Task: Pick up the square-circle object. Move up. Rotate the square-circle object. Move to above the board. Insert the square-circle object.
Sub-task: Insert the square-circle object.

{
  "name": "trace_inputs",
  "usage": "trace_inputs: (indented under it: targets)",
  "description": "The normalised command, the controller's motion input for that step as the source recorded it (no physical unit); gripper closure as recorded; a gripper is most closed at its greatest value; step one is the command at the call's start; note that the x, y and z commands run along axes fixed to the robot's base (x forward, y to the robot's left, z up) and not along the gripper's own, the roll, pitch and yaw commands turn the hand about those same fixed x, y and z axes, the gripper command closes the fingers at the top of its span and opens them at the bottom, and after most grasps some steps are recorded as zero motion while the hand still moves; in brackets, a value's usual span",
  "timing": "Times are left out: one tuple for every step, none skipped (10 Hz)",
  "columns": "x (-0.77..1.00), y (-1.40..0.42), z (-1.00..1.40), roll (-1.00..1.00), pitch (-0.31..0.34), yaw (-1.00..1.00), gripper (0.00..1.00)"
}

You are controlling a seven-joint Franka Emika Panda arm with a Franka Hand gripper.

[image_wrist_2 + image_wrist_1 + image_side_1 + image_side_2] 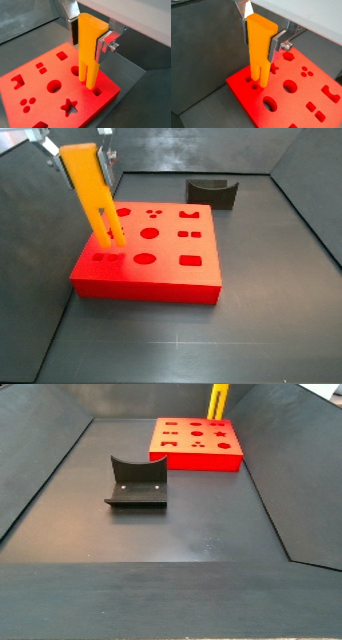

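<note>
Nearest to where I stand, in a side view, sits the dark grey curved holder (138,482), empty, out on the open middle of the dark bench floor (160,534), well apart from everything that matters now. Beyond it, towards the far edge, lies the board (198,442), a large flat red rectangular block with star, circle, square and dot holes cut in its top. The gripper (262,36) hangs over one end of that block, its flat silver fingers (273,44) closed on the upper part of the square-circle object (260,47), a long slim orange-yellow peg like two parallel bars joined. The peg stands nearly upright, tilted slightly, long axis pointing down from the gripper, and its two-pronged lower end (87,80) is a few centimetres above the board's top by a small hole near the edge (97,92). In both wrist views the prongs seem still above the surface. To my eye the insertion is the step in hand, and it turns on the prongs lining up straight over their matching opening before pressing down.
</note>
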Motion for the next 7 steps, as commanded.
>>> trace_inputs:
  targets:
    - [0.0, -0.11, -0.19, 0.0, 0.0, 0.07, 1.0]
    - [0.06, -0.11, -0.23, 0.0, 0.0, 0.0, 1.0]
    - [0.09, -0.08, -0.24, -0.05, 0.0, 0.0, 1.0]
    - [0.06, -0.01, -0.19, 0.0, 0.0, -0.08, 1.0]
    - [0.0, 0.0, -0.15, 0.01, 0.019, -0.19, 1.0]
    - [0.0, 0.0, -0.18, 0.0, 0.0, -0.18, 1.0]
    - [-0.03, 0.0, -0.19, 0.0, 0.0, -0.16, 1.0]
